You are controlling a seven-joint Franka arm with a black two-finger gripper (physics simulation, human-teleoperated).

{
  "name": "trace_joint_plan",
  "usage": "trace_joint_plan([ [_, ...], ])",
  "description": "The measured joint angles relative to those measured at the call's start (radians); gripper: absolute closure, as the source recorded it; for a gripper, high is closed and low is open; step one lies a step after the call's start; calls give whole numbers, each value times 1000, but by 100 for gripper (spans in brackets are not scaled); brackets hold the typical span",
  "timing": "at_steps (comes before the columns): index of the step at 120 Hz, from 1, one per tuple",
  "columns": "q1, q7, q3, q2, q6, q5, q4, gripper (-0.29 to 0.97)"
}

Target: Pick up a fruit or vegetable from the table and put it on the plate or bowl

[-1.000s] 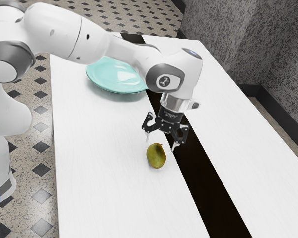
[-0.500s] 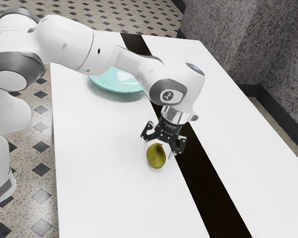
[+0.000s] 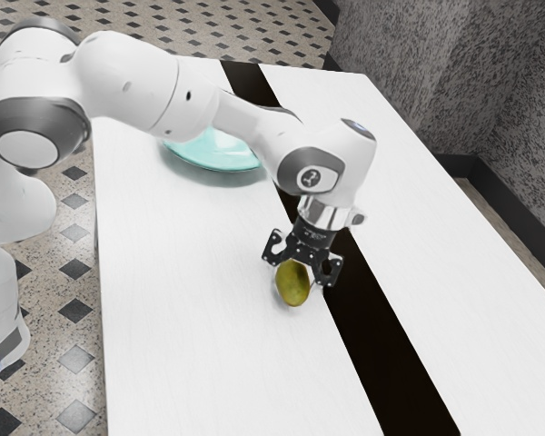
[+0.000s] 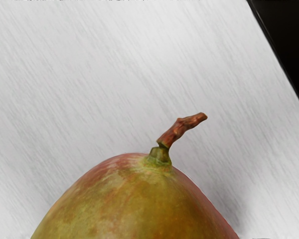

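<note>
White tabletop fills the middle of the room, split from a second white slab by a dark gap, with a checkered floor on one side and a speckled grey wall on the other. A green-brown mango lies on the nearer slab, close to the edge of the gap. In the wrist view its red-flushed top sits just under the hand, its short brown stem pointing away over the table.

The gripper is low over the fruit, its black fingers closed on the mango, one at each side, gripping it. The arm comes in from the exterior view's upper left, its wrist pointing straight down.

Well apart from the mango, farther back on the same slab, a teal plate lies partly hidden behind the forearm. Its visible part is plain teal.
</note>
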Motion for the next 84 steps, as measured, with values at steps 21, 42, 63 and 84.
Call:
trace_joint_plan([
  [21,-4,9,42,-92,-19,22,6,26],
  [42,-4,34,235,-147,-40,90,72,26],
  [63,98,62,313,-179,-56,179,150,25],
  [84,286,101,309,-190,-53,225,172,25],
])
